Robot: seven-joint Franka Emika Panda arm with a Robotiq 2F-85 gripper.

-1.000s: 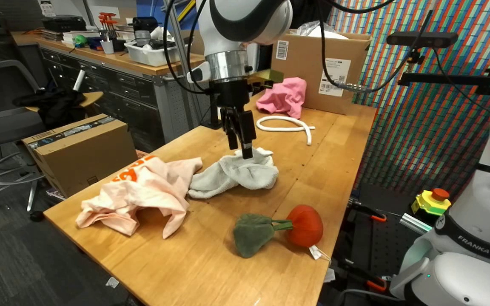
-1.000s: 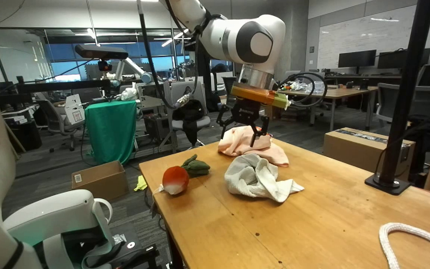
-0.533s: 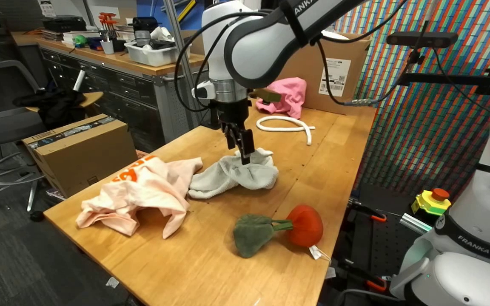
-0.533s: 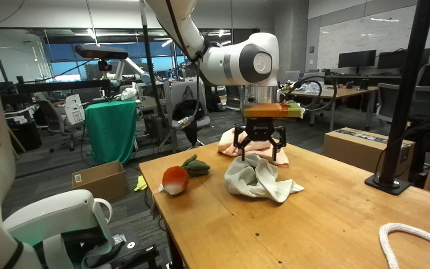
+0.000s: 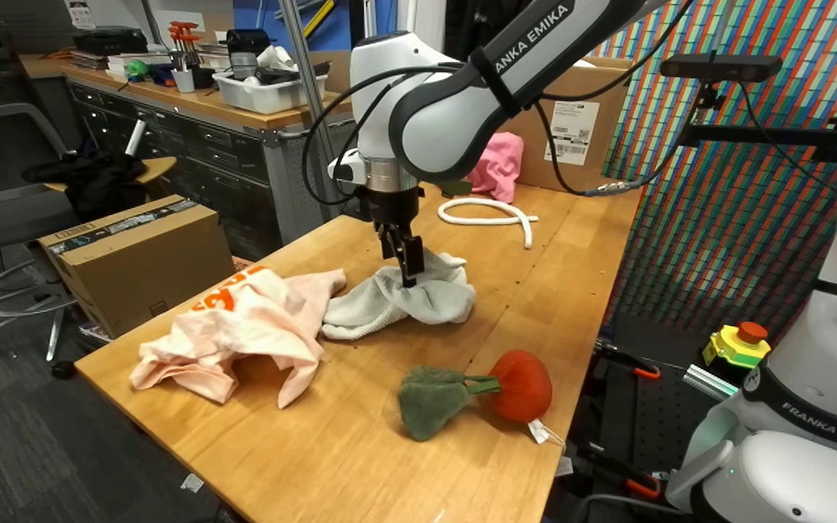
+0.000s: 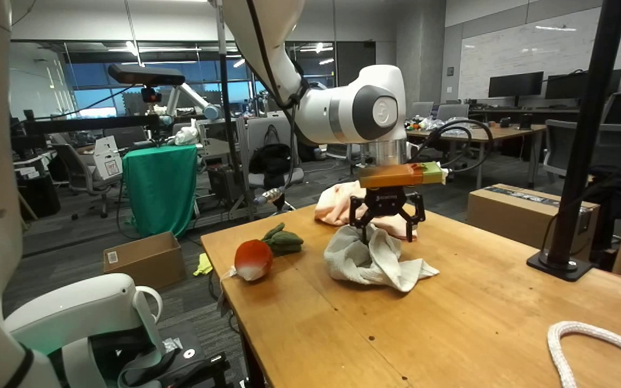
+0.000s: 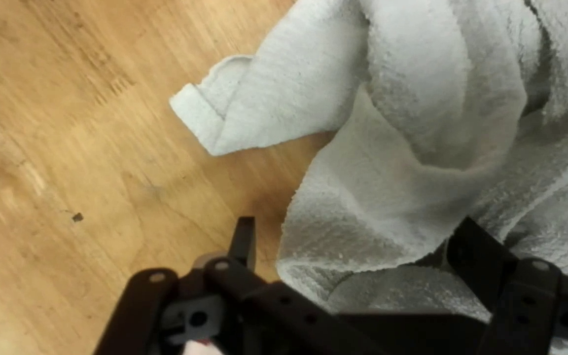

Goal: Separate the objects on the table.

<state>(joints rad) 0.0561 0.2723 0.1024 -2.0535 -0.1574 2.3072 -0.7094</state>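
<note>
Plush toy [image 5: 513, 385] and pink cloth [image 5: 497, 168] lie apart near worktop [image 5: 360, 450] edges; grey cloth [image 5: 389, 309], straddled by the spread end effector [image 6: 387, 240], seems unparted from corner-side peach cloth [image 5: 244, 341].

In an exterior view, the big brown wooden table [image 5: 346, 450] stretched across the middle of the frame. A crumpled peach cloth [image 5: 244, 341] with bright orange marks lay at the lower left. A twisted grey towel [image 5: 437, 301] sat near the center, so close that you could not tell if they touched. A soft toy [image 5: 487, 386] lay at the lower right, on its side, its green leaves to the left and its round red-orange end to the right. Near the top was a bunched-up pink cloth [image 5: 500, 163], partly hidden. In the wrist view, the towel lay in loose folds at the right, with one corner pointing left.
</note>
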